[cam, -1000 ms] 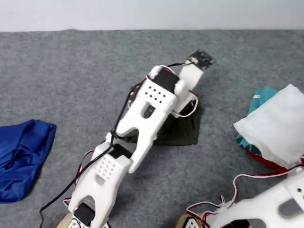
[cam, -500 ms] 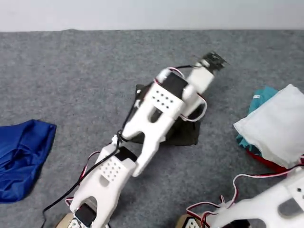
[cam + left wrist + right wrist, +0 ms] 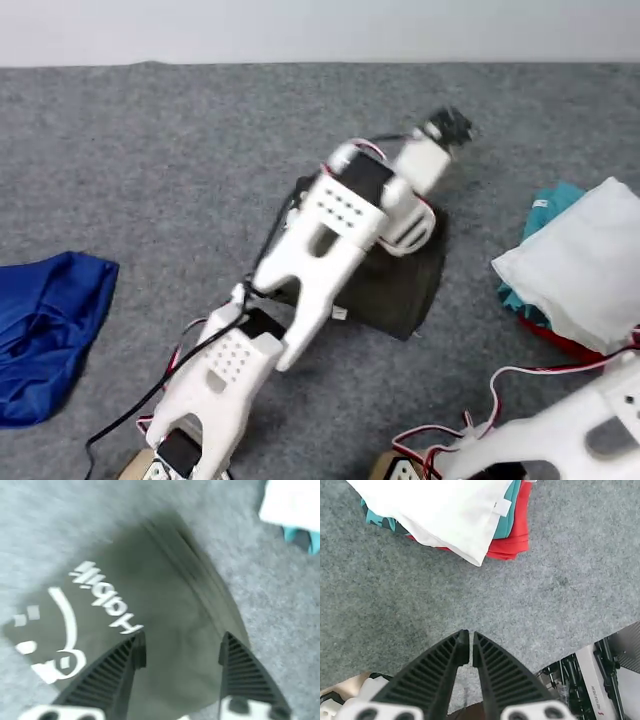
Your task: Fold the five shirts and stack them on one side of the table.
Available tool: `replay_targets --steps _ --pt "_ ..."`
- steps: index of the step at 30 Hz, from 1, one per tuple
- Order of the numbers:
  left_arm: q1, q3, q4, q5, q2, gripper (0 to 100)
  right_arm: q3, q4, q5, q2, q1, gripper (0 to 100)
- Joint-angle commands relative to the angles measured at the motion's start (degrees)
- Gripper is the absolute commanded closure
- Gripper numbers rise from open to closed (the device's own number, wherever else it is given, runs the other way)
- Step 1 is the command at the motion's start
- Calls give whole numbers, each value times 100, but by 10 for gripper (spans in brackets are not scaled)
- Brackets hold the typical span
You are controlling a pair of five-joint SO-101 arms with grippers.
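Dark folded shirt [image 3: 392, 288] lies mid-counter [image 3: 150, 150], partly under the left arm. Left end effector [image 3: 182, 641] is spread wide just above it, holding nothing. Right end effector [image 3: 470, 636] is pinched nearly closed and empty, near the stack of folded shirts [image 3: 585, 258]. Blue shirt [image 3: 45, 330] lies crumpled at far left.

Dark shirt likely light and limp, with layers prone to slide. Best pinched through all layers at the thick banded edge. It sits skewed, one corner aimed near-right. Long axis unclear under the arm.
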Motion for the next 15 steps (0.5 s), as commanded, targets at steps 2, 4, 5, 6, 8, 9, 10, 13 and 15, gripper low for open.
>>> replay_targets --steps 2,4,5,6,8,9,10,13,15 --pt "-686 -171 158 -352 -809 802 -18 215 -18 -101 -567 977" --pt "-1011 -4 167 -466 -967 868 -18 215 -26 -92 -1033 977" --pt "-1134 207 167 -536 -1037 905 -18 215 -53 -66 -1288 977" --pt "-1222 462 167 -642 -1134 939 -18 215 -185 -48 -1534 977" --pt "-1310 1165 167 -835 -1336 996 -18 215 -589 -40 -2000 977" --pt "-1310 1587 167 -888 -1442 995 -18 215 -738 -40 -2220 977" --pt "-1301 2035 167 -914 -1582 994 -18 215 -862 -40 -2404 977" --pt "-1301 3178 141 -941 -1943 994 -9 215 -1099 -40 -2774 977" --pt "-1301 3776 132 -949 -2057 994 -9 215 -1204 -40 -2897 977"
